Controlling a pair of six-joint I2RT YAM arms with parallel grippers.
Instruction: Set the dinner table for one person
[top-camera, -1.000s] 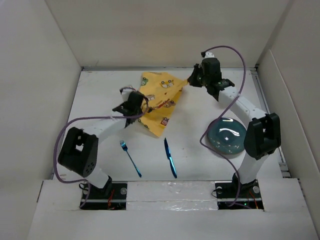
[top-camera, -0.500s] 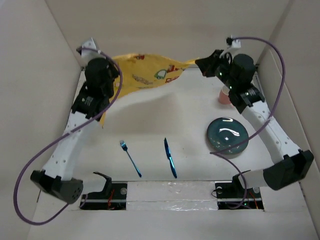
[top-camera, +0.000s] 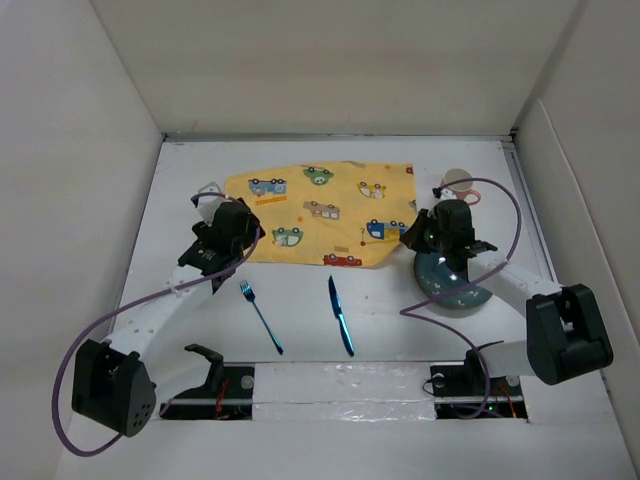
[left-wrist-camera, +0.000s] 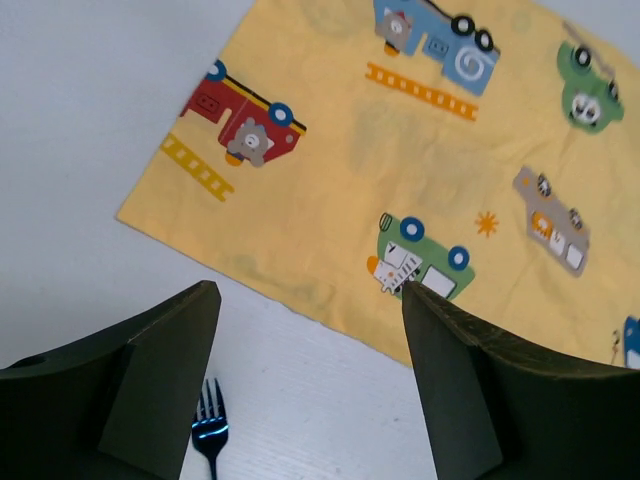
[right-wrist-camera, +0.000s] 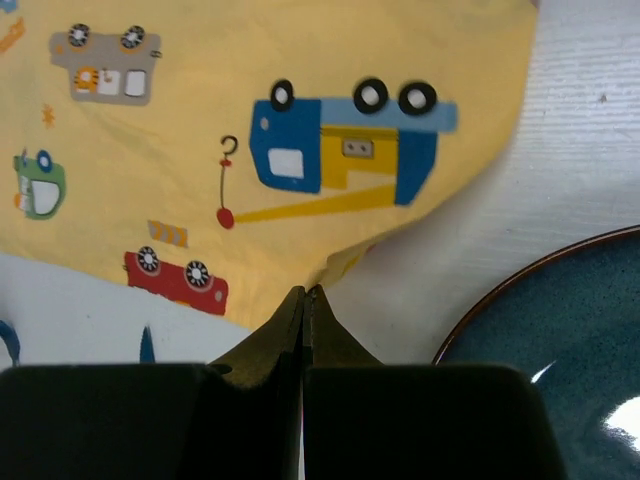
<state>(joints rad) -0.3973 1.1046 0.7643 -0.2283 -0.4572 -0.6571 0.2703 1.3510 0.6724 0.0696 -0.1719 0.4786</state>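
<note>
Matte white rectangular worktop (top-camera: 300, 300) spans the frame between pale walls, carrying a flat yellow cloth placemat printed with cartoon cars (top-camera: 320, 205) at upper centre. Left fingers (left-wrist-camera: 170, 370) gape wide over its lower-left edge, holding nothing; right fingers (right-wrist-camera: 303, 310) pinch its lower-right edge, beside a glossy teal round plate (top-camera: 445, 283).

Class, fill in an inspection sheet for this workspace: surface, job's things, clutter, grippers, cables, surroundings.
Surface: white table, matte and flat.
Job's things: placemat spread flat at the far middle; fork and knife near, apart; plate at right, partly under the right arm; cup beyond it.
Clutter: nothing seen.
Grippers: left gripper, jaws open by the placemat's near left corner; right gripper, jaws shut on its near edge.
Cables: purple cables loop from both arms.
Surroundings: white walls on three sides.
</note>
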